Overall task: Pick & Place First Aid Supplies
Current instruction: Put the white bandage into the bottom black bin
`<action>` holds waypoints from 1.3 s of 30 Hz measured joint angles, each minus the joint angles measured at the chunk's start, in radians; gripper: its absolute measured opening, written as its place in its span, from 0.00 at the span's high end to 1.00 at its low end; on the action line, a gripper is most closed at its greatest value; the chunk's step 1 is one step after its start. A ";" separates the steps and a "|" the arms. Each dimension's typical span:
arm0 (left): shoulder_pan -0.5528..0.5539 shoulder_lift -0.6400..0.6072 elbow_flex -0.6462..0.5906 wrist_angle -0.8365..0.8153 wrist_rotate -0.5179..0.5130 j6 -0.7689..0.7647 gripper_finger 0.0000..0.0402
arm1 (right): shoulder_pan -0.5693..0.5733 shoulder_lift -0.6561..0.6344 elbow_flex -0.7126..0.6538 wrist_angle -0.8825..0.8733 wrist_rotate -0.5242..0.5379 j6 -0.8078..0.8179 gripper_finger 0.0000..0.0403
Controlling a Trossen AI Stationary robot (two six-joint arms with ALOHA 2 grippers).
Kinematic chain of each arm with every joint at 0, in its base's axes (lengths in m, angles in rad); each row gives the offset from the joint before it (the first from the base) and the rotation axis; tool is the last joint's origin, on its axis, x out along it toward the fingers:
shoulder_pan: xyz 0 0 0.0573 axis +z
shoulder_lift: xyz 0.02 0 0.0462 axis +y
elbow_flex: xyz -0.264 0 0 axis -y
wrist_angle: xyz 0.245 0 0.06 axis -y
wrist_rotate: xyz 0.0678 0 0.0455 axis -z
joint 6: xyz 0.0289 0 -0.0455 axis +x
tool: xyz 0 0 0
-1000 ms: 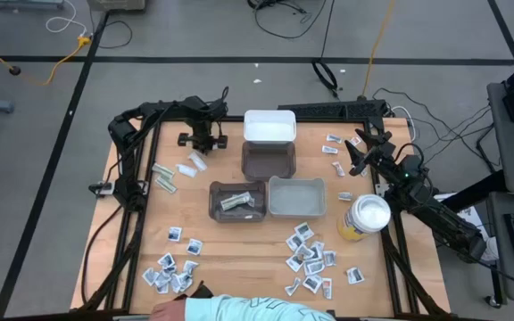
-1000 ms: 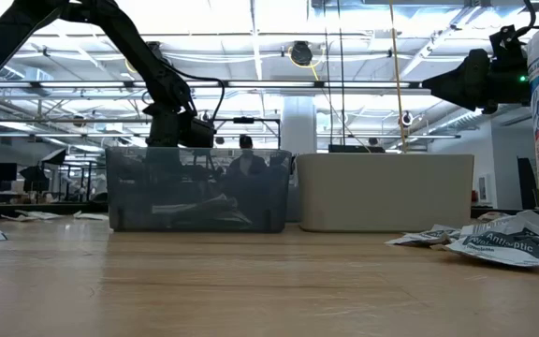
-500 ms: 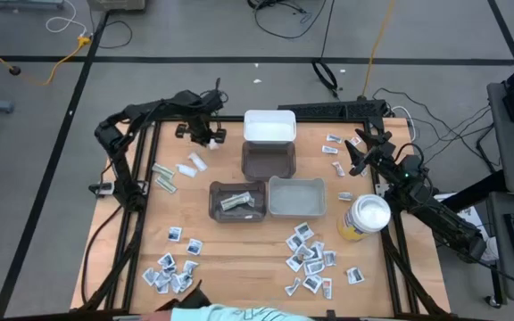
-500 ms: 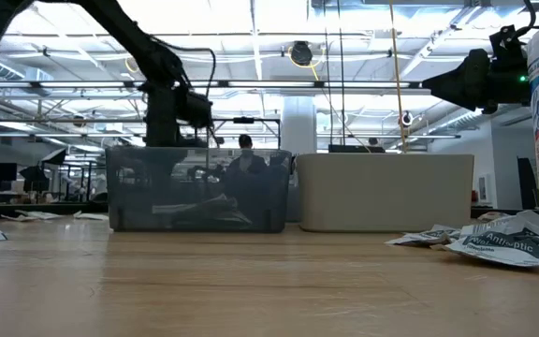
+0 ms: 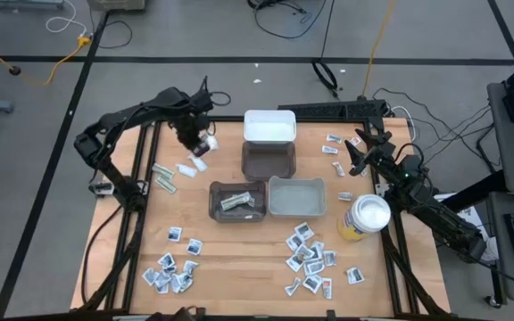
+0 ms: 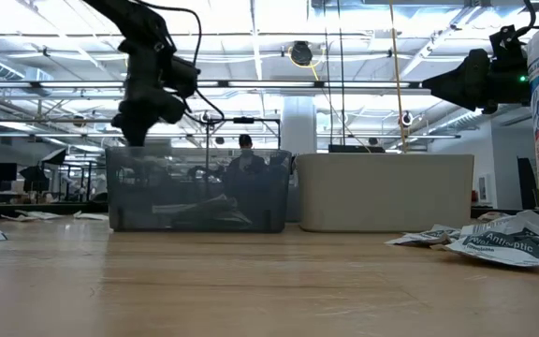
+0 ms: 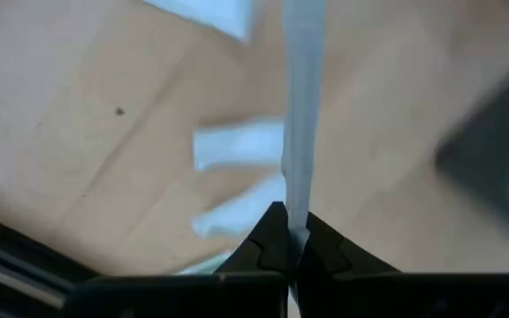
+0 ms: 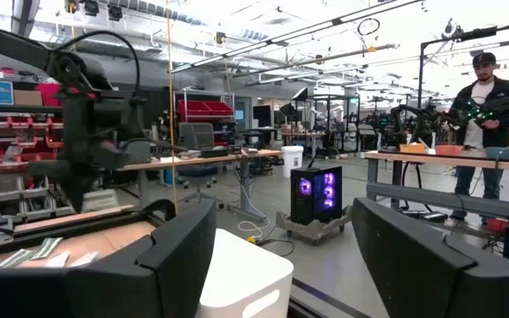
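High view gives you the table (image 5: 239, 259) first, with both arms over its far half. Your left arm reaches in from the left side, and the left gripper (image 5: 200, 143) hangs above the far-left corner, pinched tight on a narrow white strip wrapper (image 7: 302, 115); in the left wrist view you see that strip standing edge-on, straight out from between the closed fingertips. Your right arm waits at the right edge, the right gripper (image 5: 357, 153) spread wide with nothing between its fingers (image 8: 157, 265).

Four bins sit mid-table: a white bin (image 5: 269, 127) at the far edge, a dark bin (image 5: 268, 161) touching it on the near side, a second dark bin (image 5: 237, 201) with packets lying inside, and a pale bin (image 5: 296, 197) just beside that one. A yellow canister (image 5: 364, 218) stands at the right edge, near the pale bin.

Supplies lie in groups: loose strip wrappers (image 5: 190, 166) on the table just below your left gripper, more strips (image 5: 162, 176) nearer the left edge, square sachets (image 5: 171, 272) clustered at the near left, another cluster (image 5: 309, 254) at the near right, and tiny packets (image 5: 334, 144) by your right gripper.
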 joint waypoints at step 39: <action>-0.627 0.316 0.562 -0.252 -0.070 0.089 1.00 | 0.000 0.000 0.000 -0.002 0.000 0.000 0.35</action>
